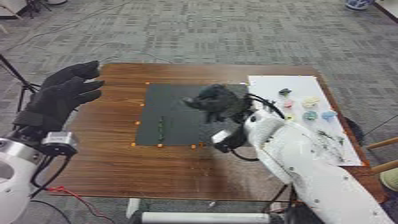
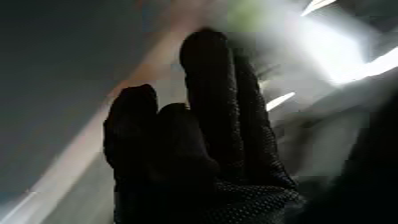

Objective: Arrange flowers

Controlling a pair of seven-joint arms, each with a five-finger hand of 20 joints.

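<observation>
One green stem point(image 1: 161, 131) lies on the black mat point(image 1: 178, 136); flowers point(image 1: 310, 115) remain on the white sheet point(image 1: 277, 85), so arranging seems barely begun. Right hand point(image 1: 218, 100), over the mat, and left hand point(image 1: 58, 95) have loosely extended fingers, clamped on nothing.

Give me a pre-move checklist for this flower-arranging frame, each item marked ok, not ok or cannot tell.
1. Left robot hand away from the black mat: ok, at the table's left side.
2. Green stem on the mat: ok, on its left part.
3. Blooms available on the white sheet: ok, several colours.
4. Right robot hand clear of the mat: not ok, over its right part.
5. Right robot hand empty: cannot tell.
</observation>
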